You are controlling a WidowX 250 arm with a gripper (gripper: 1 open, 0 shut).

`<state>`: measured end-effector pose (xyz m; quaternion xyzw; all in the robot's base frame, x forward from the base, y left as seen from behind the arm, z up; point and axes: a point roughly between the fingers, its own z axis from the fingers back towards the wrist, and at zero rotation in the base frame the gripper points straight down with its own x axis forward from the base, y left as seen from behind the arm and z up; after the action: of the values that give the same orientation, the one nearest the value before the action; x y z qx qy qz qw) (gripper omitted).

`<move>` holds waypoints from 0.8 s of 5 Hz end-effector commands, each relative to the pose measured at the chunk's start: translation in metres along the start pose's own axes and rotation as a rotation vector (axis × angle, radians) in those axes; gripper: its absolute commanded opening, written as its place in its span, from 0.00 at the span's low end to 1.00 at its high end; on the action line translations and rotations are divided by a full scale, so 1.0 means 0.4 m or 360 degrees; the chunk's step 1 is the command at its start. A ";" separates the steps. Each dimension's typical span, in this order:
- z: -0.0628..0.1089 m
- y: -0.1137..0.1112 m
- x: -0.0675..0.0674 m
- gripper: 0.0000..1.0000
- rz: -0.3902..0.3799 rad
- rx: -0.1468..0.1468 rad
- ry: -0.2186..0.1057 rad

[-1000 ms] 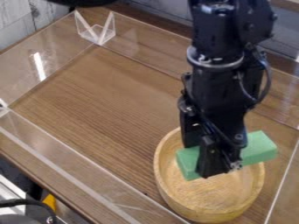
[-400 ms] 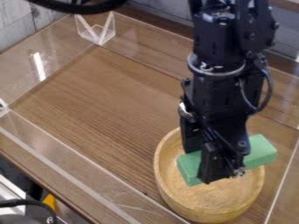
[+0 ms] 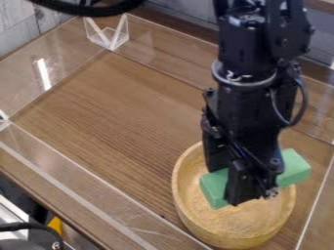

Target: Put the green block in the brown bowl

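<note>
The wooden table (image 3: pixel 117 107) ran out of view; the black arm (image 3: pixel 255 88) hid part of the brown bowl (image 3: pixel 196 200). Jaws pinched the green block (image 3: pixel 294 166) above the bowl, long axis rising rightward, its middle hidden.

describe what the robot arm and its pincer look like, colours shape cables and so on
The arm is black all over, built from chunky, boxy segments with glossy housings. A glossy black ring circles it at a joint partway down. Thin black cables loop along its right side. It ends in a black pincer with narrow, blocky fingers. No readable labels can be made out at this image size.
</note>
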<state>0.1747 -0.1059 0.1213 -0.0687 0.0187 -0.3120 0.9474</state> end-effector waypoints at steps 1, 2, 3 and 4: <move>0.012 -0.009 0.010 0.00 -0.0021 0.0016 -0.0045; 0.009 -0.008 0.013 0.00 -0.0018 0.0019 -0.0042; 0.007 -0.008 0.015 0.00 -0.0009 0.0021 -0.0041; 0.006 -0.010 0.017 0.00 0.0000 0.0023 -0.0039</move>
<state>0.1730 -0.1095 0.1181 -0.0651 0.0192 -0.3121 0.9476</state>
